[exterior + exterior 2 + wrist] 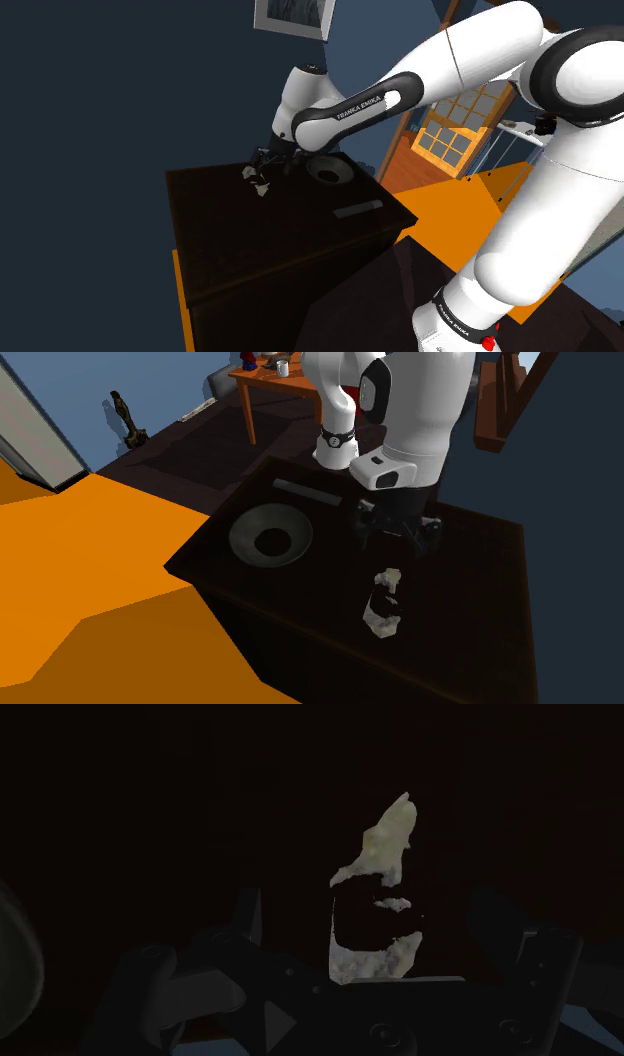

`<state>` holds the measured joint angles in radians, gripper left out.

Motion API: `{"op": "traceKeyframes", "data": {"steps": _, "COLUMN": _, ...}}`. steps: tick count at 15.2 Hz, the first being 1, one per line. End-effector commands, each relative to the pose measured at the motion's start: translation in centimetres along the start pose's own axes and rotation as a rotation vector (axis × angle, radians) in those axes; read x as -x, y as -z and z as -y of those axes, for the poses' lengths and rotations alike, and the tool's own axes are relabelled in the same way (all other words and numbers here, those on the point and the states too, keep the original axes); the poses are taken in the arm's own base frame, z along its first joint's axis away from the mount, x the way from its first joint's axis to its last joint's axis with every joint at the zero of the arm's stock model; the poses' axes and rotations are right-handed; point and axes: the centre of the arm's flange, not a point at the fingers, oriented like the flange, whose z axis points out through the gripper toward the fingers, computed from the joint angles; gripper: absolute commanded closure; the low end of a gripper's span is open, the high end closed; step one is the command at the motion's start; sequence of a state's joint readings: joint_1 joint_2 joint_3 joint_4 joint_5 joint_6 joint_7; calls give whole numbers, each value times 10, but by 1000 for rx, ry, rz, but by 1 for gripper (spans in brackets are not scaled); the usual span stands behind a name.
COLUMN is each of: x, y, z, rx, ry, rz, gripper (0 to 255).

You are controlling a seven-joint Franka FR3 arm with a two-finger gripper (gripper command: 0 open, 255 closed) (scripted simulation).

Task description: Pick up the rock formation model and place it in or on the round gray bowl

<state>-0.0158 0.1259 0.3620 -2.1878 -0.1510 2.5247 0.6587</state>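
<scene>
Rock formation model (pixel 383 607) lies pale on the dark table (pixel 470 612) just under the claw (pixel 397 547), whose fingers stand wide apart without touching it, probably lined up for a grasp; the round gray bowl (pixel 245 527) sits beside the claw, a flat dark bar (pixel 307 492) lies farther off on the same side, and neither seems to block the way

Dark cabinet top (pixel 480 582) bearing round grey bowl (pixel 248 537), pale rock model (pixel 383 607), slim dark bar (pixel 307 491)

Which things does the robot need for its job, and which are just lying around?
Needed: pale rock model, round grey bowl, black gripper.
Just lying about: dark flat bar beside the bowl, white mug in the background, framed picture.
</scene>
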Motion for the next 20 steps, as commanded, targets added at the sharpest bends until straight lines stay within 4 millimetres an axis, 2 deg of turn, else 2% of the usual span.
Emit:
{"op": "traceKeyframes", "data": {"steps": 1, "x": -14, "y": -16, "z": 10, "rx": -4, "ry": -30, "rz": -25, "gripper": 0}}
{"op": "traceKeyframes", "data": {"steps": 4, "x": -36, "y": -37, "z": 25, "rx": -9, "ry": -69, "rz": -58, "gripper": 0}}
{"op": "traceKeyframes", "data": {"steps": 11, "x": -39, "y": -74, "z": 25, "rx": -9, "ry": -69, "rz": -58, "gripper": 0}}
{"op": "traceKeyframes", "data": {"steps": 19, "x": -39, "y": -77, "z": 25, "rx": -9, "ry": -69, "rz": -58, "gripper": 0}}
{"op": "traceKeyframes", "data": {"steps": 20, "x": -39, "y": -77, "z": 25, "rx": -9, "ry": -69, "rz": -58, "gripper": 255}}
